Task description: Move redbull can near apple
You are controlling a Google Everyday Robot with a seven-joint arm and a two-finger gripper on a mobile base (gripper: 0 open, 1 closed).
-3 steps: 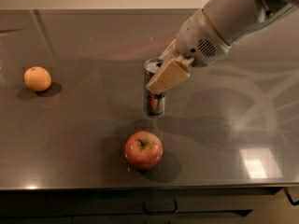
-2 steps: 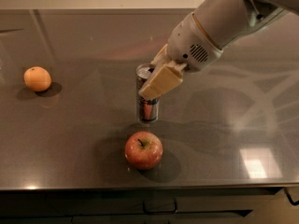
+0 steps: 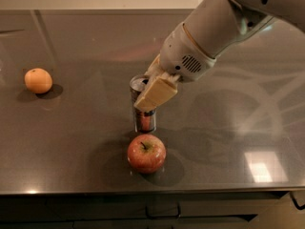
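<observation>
The redbull can (image 3: 144, 119) stands upright on the grey counter, just behind the apple. The red apple (image 3: 146, 153) with its dark stem lies near the counter's front edge, a small gap from the can's base. My gripper (image 3: 151, 90) reaches in from the upper right and is opening around the upper part of the can. One tan finger (image 3: 156, 94) covers the can's front; the other finger is behind the can. The can's silver top shows just left of the finger.
A small orange fruit (image 3: 38, 80) lies at the left of the counter (image 3: 71, 142). My white arm (image 3: 214, 32) spans the upper right. The counter's front edge runs along the bottom, with dark drawers below.
My gripper has carried the can to the left and toward the front, so it now stands close behind the apple. The apple and orange have not moved.
</observation>
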